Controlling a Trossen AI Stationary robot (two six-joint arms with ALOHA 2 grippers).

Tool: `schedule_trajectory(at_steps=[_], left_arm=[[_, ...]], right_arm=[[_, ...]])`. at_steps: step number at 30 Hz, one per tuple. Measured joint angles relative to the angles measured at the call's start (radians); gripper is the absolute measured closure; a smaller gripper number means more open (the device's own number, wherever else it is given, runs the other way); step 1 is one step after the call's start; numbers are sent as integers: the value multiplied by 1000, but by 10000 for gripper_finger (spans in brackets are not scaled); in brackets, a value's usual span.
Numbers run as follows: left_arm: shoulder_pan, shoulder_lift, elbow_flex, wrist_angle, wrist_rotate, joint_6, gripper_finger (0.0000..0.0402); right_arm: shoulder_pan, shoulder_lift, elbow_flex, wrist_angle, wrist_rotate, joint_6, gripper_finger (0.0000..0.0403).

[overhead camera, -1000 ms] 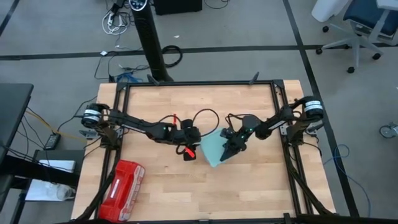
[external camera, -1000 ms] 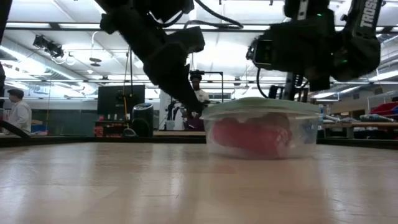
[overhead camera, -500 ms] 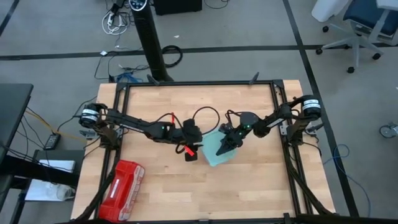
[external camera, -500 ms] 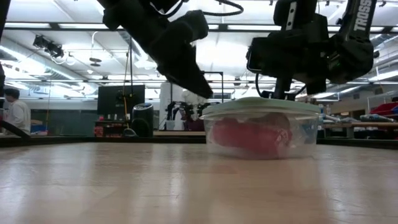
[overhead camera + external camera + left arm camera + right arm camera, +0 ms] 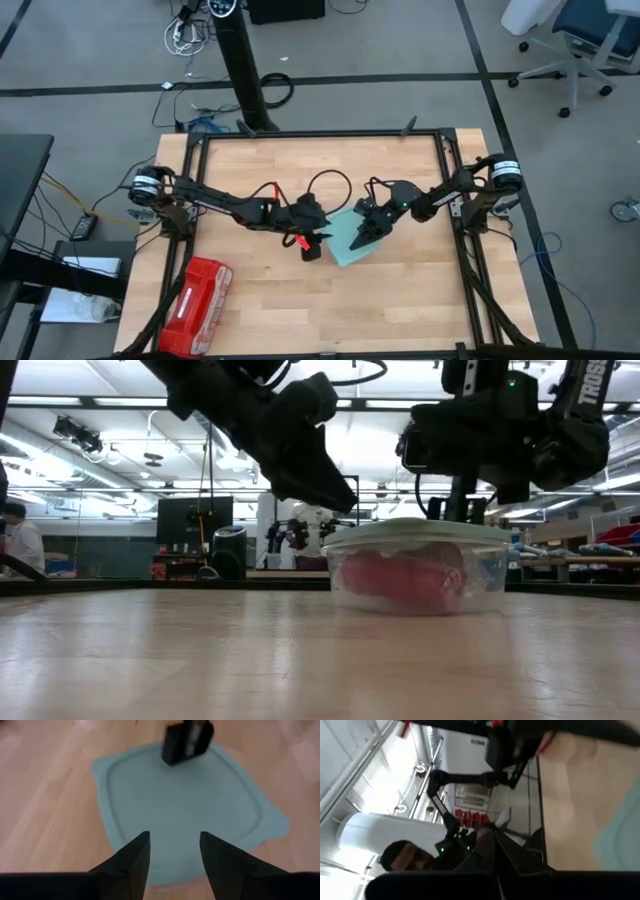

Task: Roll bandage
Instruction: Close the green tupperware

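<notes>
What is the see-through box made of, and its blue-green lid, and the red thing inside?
The box looks like clear plastic: you see through its glossy walls. Its lid seems smooth, matte, pale teal plastic with a moulded rim. The bandage inside looks like soft, dull pink-red fabric, though the wall blurs it.

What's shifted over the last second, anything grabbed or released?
The left end effector slid toward the lidded container, open, now at its lid edge. The right end effector, shut, drew back slightly across the lid; in the low view it hovers above it. Nothing was grabbed or released. The container, the bandage inside and the red case stayed put.
</notes>
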Motion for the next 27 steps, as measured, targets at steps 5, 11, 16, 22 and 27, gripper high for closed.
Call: schedule_trajectory(at_steps=[5, 11, 16, 22, 27], left_arm=[[1, 20, -7, 94, 39, 0, 225], [10, 76, -8, 111, 48, 0, 225], [27, 95, -8, 104, 48, 0, 225], [29, 95, -7, 95, 42, -3, 225], [29, 95, -7, 94, 40, -3, 225]], right_arm=[[58, -28, 1, -1, 7, 52, 403], [105, -97, 2, -151, 42, 38, 403], [130, -196, 2, -356, 87, -18, 403], [192, -306, 0, -553, 112, -42, 403], [272, -345, 0, -657, 113, -26, 403]])
